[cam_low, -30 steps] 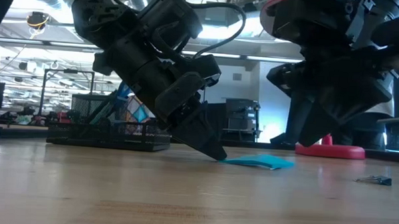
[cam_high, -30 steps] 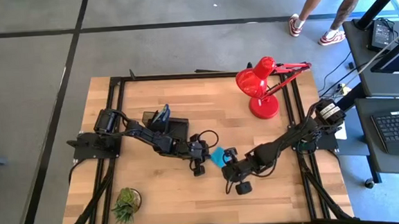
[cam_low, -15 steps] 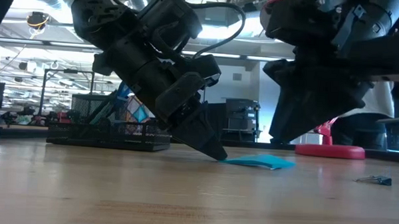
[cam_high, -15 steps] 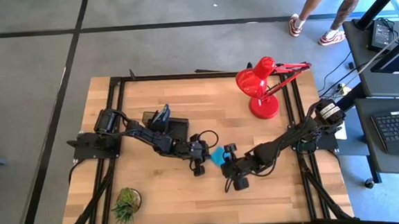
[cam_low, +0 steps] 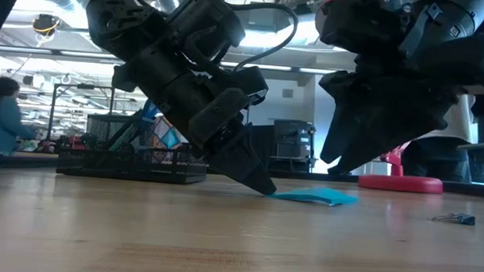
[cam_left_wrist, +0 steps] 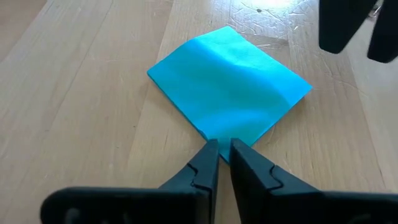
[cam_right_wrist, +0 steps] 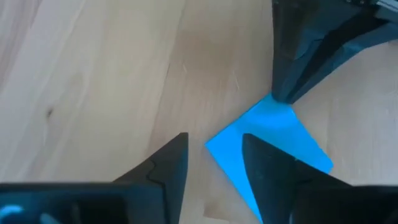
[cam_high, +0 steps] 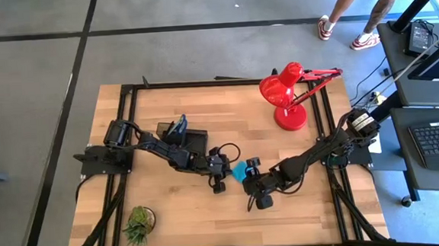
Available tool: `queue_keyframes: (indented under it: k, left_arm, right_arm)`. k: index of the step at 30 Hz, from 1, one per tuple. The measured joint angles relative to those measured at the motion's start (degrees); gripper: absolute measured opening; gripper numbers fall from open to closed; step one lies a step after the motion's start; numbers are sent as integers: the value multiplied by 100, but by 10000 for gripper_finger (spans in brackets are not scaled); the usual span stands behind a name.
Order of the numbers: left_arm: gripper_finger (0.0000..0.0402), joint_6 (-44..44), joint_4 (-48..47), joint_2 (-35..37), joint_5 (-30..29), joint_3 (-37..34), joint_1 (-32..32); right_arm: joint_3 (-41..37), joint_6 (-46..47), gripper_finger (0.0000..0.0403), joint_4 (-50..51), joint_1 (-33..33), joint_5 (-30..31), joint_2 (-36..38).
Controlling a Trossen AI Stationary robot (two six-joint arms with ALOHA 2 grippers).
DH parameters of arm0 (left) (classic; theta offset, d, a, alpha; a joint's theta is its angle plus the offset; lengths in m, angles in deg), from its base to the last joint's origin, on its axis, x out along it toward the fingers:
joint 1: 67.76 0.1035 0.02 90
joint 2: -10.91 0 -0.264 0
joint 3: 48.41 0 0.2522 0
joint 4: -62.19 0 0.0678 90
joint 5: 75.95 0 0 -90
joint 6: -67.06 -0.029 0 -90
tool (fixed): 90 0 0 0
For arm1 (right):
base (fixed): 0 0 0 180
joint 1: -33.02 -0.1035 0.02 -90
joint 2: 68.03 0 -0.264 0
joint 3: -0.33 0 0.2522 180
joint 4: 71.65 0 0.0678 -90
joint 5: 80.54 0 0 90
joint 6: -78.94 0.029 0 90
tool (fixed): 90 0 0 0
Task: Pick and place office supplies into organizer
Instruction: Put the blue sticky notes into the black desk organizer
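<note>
We count two arms, so two grippers: the left gripper [cam_high: 227,170] and the right gripper [cam_high: 248,172]. One cyan sticky-note pad [cam_left_wrist: 229,93] on the table [cam_high: 235,126], the only one we see. One black organizer [cam_high: 191,140], with one blue-handled item [cam_high: 180,126] standing in it. One red desk lamp [cam_high: 288,93]. One green potted plant [cam_high: 138,222]. One small binder clip [cam_low: 455,218] in the low view. People: one pair of legs [cam_high: 346,12] at the high view's far edge, one seated person [cam_low: 0,115] in the low view's background; we cannot tell whether they are the same person.
</note>
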Motion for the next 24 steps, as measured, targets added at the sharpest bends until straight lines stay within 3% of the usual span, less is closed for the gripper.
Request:
queue_keyframes:
  k: [11,24]
  left_arm:
    - [40,0,4,-2,-11,0,3]
    - [39,0,11,-2,-14,0,5]
  right_arm:
    - [28,-603,155,29,-189,780,-725]
    - [15,-753,155,57,-303,1562,-872]
